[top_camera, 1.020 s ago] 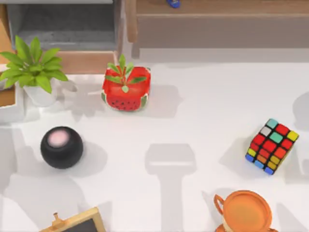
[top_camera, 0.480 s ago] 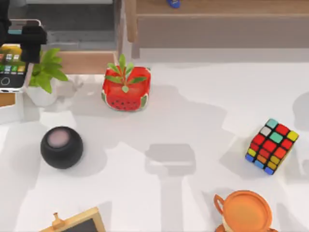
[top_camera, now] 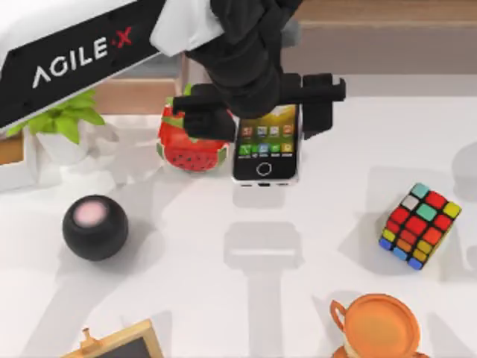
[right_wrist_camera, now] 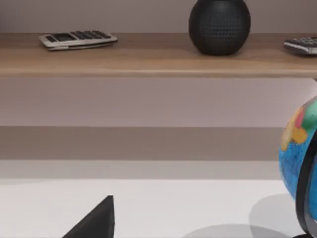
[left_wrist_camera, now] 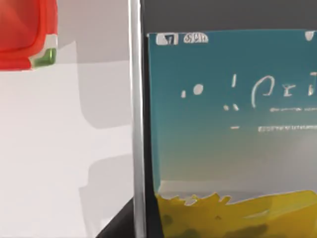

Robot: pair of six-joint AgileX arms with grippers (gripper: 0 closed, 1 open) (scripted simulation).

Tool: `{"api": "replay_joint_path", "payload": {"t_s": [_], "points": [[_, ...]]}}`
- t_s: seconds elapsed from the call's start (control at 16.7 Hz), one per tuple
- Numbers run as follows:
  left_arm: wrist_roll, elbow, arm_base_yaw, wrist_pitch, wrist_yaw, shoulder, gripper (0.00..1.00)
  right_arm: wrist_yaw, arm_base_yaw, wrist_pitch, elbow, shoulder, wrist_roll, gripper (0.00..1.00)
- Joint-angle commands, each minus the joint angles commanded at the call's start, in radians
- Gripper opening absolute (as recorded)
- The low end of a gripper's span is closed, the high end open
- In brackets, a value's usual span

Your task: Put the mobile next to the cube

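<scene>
Now the mobile (top_camera: 265,147) hangs screen-up above the bench (top_camera: 328,194), pinched about midway along its length in our left claw (top_camera: 257,104), whose fingers close on it. It sits just right of the watermelon pot (top_camera: 190,145), well apart from the cube (top_camera: 419,226) toward the right.

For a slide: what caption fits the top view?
Left gripper carries the mobile above the table, beside the watermelon pot, short of the cube.
</scene>
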Motion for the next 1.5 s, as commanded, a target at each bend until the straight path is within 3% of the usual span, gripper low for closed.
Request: {"api": "replay_joint_path", "payload": {"t_s": [0.24, 0.42, 1.5], "points": [[-0.224, 0.065, -0.17, -0.048, -0.104, 0.165, 0.0, 0.0, 0.0, 0.0, 0.0, 0.0, 0.0, 1.0], [-0.295, 0.072, -0.217, -0.061, -0.157, 0.229, 0.0, 0.0, 0.0, 0.0, 0.0, 0.0, 0.0, 1.0], [-0.283, 0.051, -0.2, 0.024, -0.156, 0.227, 0.0, 0.0, 0.0, 0.0, 0.0, 0.0, 0.0, 1.0]]}}
